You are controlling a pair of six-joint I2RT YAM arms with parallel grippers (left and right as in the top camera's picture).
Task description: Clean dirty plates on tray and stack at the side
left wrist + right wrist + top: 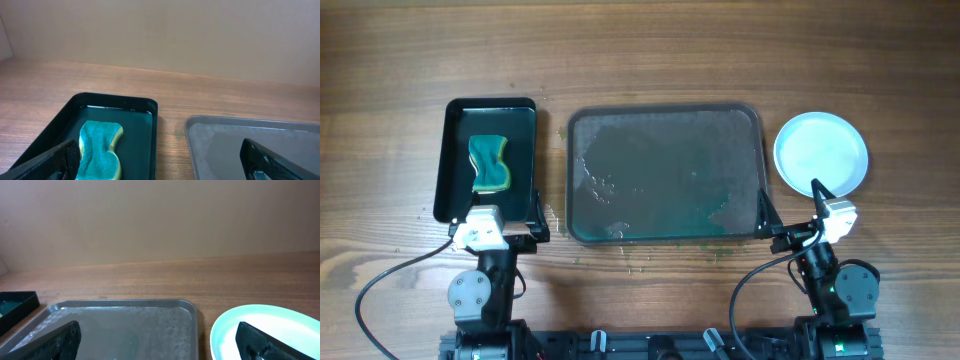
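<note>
Open and empty, the left pincer faces the sponge parked in its black tray. The right pincer, also open, has the clean-looking plate ahead-right, set off the wet grey tray; wiping seems done.

Dark grey tray lies flat at table centre, long side left to right, with rounded corners and a raised rim. Its surface is wet, with droplets and foam at left and a faint teal-green tint toward the near right corner. Pale-blue round plate sits just right of the tray, apart from it, face plain. Cannot tell whether others lie beneath.
</note>
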